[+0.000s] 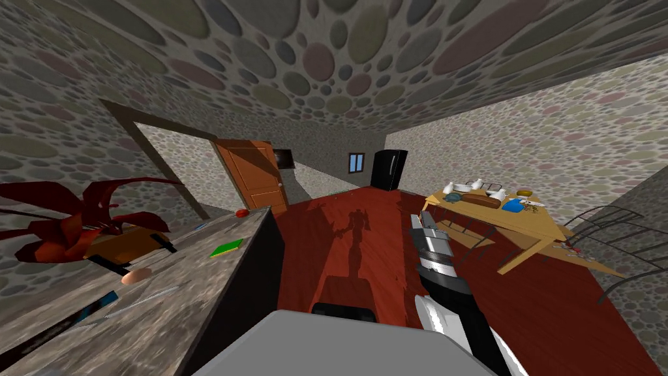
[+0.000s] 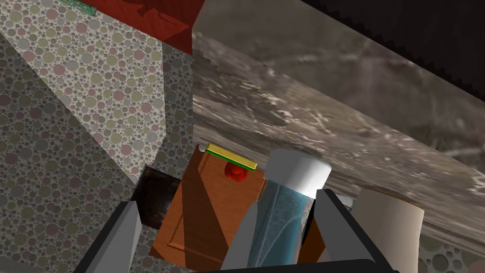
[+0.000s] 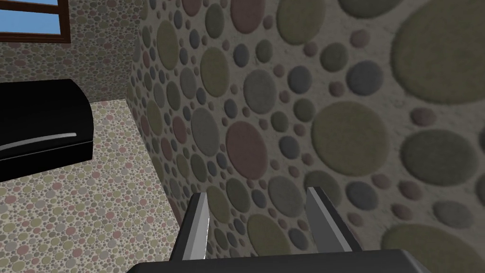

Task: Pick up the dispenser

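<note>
2 fingers of the left gripper [image 2: 227, 199] are spread wide around the dispenser [image 2: 280, 220], which sits by the counter [image 2: 331, 118] hugging 1 finger. I'd guess it's lined up to squeeze below the white cap [image 2: 298, 173]. The right gripper [image 3: 256, 193] is open too, parked clear of the job.

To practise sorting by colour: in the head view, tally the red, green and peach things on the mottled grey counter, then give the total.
Red: 2, the spiky plant and the small round thing
Green: 1, the flat thing
Peach: 1, the egg-shaped thing
Total: 4
</note>
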Motion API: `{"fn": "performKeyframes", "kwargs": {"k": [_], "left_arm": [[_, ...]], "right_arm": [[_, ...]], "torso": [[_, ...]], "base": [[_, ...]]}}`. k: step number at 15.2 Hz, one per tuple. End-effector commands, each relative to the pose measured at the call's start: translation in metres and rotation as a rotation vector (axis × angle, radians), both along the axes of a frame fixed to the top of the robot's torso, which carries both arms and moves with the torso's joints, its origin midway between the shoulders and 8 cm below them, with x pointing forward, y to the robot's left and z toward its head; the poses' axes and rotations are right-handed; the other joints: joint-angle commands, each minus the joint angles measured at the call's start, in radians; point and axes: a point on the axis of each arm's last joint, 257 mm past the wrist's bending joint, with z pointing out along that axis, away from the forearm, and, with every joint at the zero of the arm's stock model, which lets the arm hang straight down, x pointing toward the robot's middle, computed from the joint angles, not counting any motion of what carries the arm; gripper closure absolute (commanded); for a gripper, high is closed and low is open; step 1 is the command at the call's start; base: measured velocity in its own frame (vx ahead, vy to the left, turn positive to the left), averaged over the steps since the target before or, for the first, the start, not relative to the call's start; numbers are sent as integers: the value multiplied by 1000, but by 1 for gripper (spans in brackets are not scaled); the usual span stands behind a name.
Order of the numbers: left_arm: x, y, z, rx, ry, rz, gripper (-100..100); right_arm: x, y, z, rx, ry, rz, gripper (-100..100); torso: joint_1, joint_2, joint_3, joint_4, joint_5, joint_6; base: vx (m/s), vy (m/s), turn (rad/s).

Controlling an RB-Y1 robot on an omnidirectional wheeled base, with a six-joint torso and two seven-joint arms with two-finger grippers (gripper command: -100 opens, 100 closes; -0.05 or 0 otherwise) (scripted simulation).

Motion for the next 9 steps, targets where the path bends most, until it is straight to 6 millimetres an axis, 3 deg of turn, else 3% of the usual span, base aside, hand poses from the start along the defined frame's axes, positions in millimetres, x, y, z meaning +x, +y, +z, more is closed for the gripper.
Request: {"fn": "performKeyframes", "kwargs": {"k": [1, 2, 3, 4, 5, 6, 8, 9], "left_arm": [[-29, 0, 5, 6, 53, 14, -100], [-54, 1, 9, 13, 97, 26, -100], [-59, 1, 11, 13, 108, 30, -100], [-87, 1, 17, 18, 159, 44, -100], [-88, 1, 17, 18, 161, 45, -100], [-116, -1, 25, 22, 211, 61, -100], [-116, -1, 25, 22, 211, 61, -100], [-139, -3, 34, 26, 254, 71, -100]], "right_arm": [[0, 0, 0, 0, 0, 0, 0], [0, 0, 0, 0, 0, 0, 0], [0, 0, 0, 0, 0, 0, 0], [0, 0, 0, 0, 0, 0, 0], [0, 0, 0, 0, 0, 0, 0], [0, 0, 0, 0, 0, 0, 0], [0, 0, 0, 0, 0, 0, 0], [0, 0, 0, 0, 0, 0, 0]], "torso": [[0, 0, 0, 0, 0, 0], [0, 0, 0, 0, 0, 0], [0, -1, 0, 0, 0, 0], [0, -1, 0, 0, 0, 0], [0, -1, 0, 0, 0, 0], [0, 0, 0, 0, 0, 0], [0, 1, 0, 0, 0, 0], [-1, 2, 1, 1, 0, -1]], "base": [[125, 37, -154], [135, 37, -196], [120, 28, -173], [121, 24, -221], [101, 32, -183], [96, 35, -175], [74, 32, -103], [65, 30, -128]]}}
